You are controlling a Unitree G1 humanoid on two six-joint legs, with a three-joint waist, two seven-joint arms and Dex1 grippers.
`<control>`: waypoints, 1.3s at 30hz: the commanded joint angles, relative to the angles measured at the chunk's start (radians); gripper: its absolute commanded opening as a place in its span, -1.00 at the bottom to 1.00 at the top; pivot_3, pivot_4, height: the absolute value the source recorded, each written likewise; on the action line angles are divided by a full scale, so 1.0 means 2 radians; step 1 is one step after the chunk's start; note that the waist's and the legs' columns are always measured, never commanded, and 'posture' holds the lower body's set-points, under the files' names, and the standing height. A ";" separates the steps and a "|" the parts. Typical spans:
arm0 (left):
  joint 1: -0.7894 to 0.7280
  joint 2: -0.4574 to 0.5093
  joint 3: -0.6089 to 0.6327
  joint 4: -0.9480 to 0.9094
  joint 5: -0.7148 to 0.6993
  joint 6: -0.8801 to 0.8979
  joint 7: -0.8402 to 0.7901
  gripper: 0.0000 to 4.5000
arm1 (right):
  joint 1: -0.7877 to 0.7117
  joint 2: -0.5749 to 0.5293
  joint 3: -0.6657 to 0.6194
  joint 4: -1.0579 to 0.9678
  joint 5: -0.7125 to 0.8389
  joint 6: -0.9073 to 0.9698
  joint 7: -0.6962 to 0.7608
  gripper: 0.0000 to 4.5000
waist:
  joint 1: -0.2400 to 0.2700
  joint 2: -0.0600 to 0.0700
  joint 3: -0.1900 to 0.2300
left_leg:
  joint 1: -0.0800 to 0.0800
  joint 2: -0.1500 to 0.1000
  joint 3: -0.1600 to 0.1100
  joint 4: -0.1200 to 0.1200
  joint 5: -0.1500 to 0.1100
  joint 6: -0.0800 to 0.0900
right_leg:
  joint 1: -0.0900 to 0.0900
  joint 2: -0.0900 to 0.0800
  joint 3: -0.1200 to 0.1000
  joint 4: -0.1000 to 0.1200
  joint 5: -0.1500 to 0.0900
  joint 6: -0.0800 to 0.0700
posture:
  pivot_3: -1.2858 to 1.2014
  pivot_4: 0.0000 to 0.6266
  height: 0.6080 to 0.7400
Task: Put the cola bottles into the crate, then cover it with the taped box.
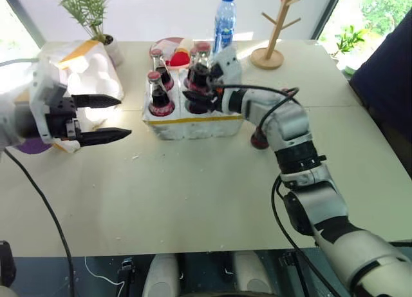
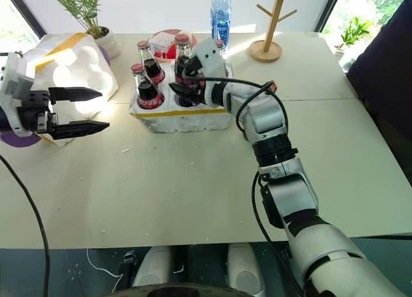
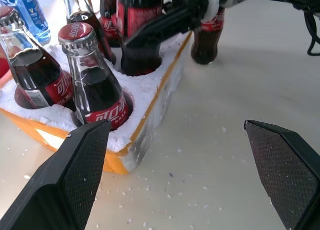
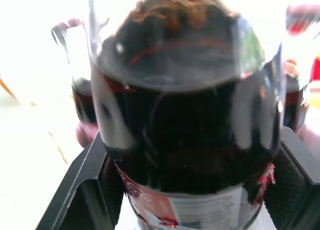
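Observation:
The crate [image 1: 193, 126], a low white foam block with a yellow band, sits mid-table with several cola bottles [image 1: 159, 94] standing in its wells. My right gripper [image 1: 196, 86] is shut on one cola bottle [image 4: 185, 115], whose base is down at a well in the crate's front middle. Another cola bottle [image 1: 259, 139] stands on the table just right of the crate, partly hidden by my right forearm. My left gripper [image 1: 125, 117] hangs open and empty left of the crate. Behind it lies the taped box [image 1: 84, 65].
Behind the crate are a blue-capped water bottle [image 1: 224, 20], a red and white dish [image 1: 172, 49] and a wooden peg stand [image 1: 273, 36]. A potted plant [image 1: 96, 17] stands at the back left. Something dark is at the right edge.

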 commanded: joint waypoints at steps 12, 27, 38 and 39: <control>-0.024 -0.013 0.006 -0.026 -0.027 0.016 0.025 1.00 | 0.047 -0.026 -0.041 -0.111 0.023 0.046 0.017 0.98 | 0.004 0.000 0.000 | -0.003 0.000 -0.001 0.001 0.001 -0.002 | -0.004 0.000 0.000 0.001 0.000 0.000 | 0.03 -0.52 1.00; -0.133 -0.078 -0.092 0.056 0.015 -0.029 -0.017 1.00 | 0.189 -0.101 -0.284 -0.480 0.220 0.497 -0.044 0.98 | 0.008 -0.001 -0.001 | -0.002 0.000 -0.002 0.001 0.001 -0.001 | -0.003 0.002 0.000 0.003 0.001 -0.002 | 0.03 -0.52 1.00; -0.183 -0.109 -0.122 0.112 0.047 -0.059 -0.052 1.00 | 0.317 -0.183 -0.350 -0.519 0.203 0.461 -0.083 0.98 | 0.003 -0.001 -0.001 | -0.001 0.000 -0.003 0.001 0.000 0.000 | -0.002 0.003 0.000 0.001 0.001 -0.001 | 0.03 -0.52 1.00; -0.185 -0.110 -0.123 0.113 0.049 -0.059 -0.053 1.00 | 0.319 -0.181 -0.345 -0.513 0.197 0.444 -0.088 0.98 | 0.003 -0.001 -0.001 | -0.001 0.000 -0.003 0.001 0.000 0.000 | -0.002 0.003 0.001 0.002 0.001 -0.001 | 0.03 -0.52 1.00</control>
